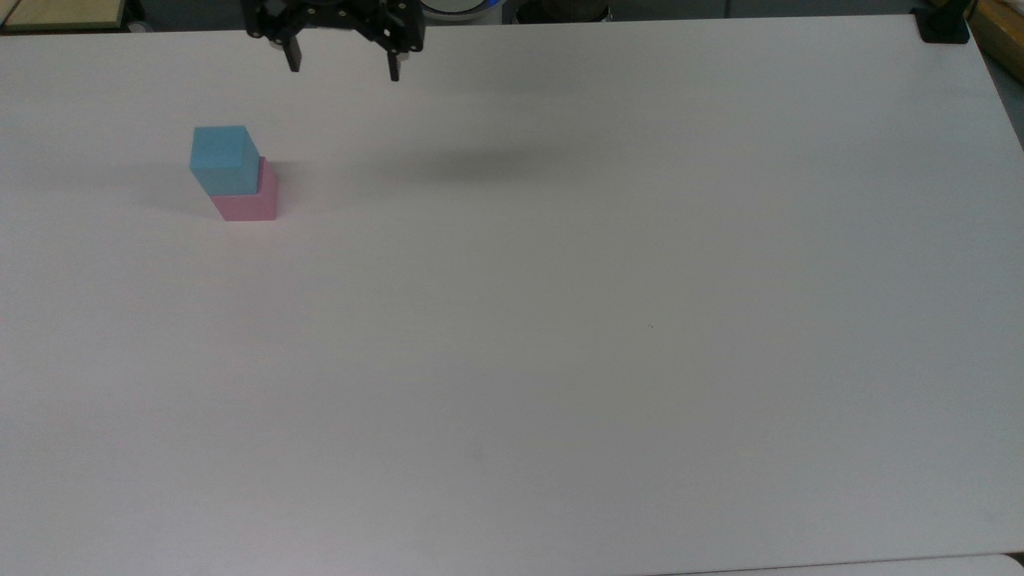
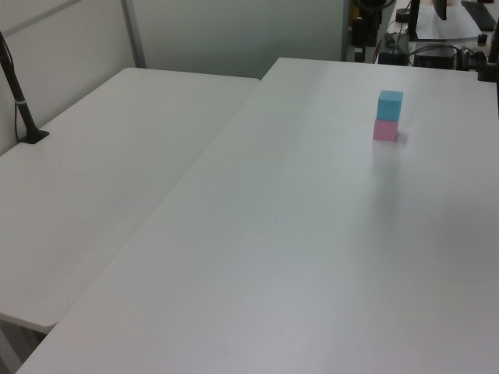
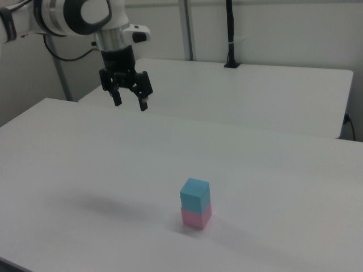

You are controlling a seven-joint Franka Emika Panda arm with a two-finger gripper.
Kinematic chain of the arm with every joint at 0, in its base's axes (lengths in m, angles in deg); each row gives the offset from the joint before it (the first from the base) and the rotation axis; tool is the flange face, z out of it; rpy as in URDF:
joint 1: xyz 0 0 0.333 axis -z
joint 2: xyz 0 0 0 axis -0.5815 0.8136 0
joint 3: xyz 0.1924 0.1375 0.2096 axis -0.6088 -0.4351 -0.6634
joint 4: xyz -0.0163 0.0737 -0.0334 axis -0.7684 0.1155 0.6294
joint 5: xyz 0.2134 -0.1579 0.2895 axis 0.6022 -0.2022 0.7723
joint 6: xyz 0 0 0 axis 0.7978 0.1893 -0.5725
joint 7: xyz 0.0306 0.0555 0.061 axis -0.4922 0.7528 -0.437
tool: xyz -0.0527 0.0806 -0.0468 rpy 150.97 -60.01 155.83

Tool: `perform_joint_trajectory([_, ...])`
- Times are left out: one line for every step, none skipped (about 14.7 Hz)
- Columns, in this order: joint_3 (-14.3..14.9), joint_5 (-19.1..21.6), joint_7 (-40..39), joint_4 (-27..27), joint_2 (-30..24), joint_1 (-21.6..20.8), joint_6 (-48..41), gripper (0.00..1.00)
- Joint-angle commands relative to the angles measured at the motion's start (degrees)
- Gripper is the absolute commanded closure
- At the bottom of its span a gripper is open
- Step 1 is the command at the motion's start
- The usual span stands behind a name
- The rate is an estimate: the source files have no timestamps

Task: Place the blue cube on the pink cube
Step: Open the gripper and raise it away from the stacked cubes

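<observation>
My white worktop [image 1: 560, 320] carries the blue cube [image 1: 223, 161] resting on the pink cube [image 1: 248, 200], slightly offset in the top view. In the right view I see the tool [image 3: 130, 102] hanging high, fingers spread and empty, well apart from the stack; the top view crops it.

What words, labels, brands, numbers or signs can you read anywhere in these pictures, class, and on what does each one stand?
None: no text can be read.
The blue cube and the pink cube have plain faces.
The white table is unmarked.
The gripper bears no readable label.
</observation>
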Motion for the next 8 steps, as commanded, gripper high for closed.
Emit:
perform_joint_trajectory([0.6,-0.9,2.3,-0.3,-1.4,-2.2,-1.5,0.0])
perform_joint_trajectory([0.6,-0.9,2.3,-0.1,-2.0,-2.3,-1.5,0.0])
perform_joint_trajectory([0.6,-0.8,2.3,0.0,-2.6,-2.1,-1.5,0.0])
perform_joint_trajectory([0.6,-0.6,2.2,0.1,-2.8,-2.1,-1.5,0.0])
perform_joint_trajectory([0.6,-0.6,2.3,0.1,-2.8,-2.1,-1.5,0.0])
perform_joint_trajectory([0.6,-0.6,2.3,0.1,-2.8,-2.2,-1.6,0.0])
perform_joint_trajectory([0.6,-0.4,2.4,0.1,-3.0,-2.0,-1.8,0.0])
perform_joint_trajectory([0.7,-0.3,2.3,0.1,-3.0,-1.9,-2.2,0.0])
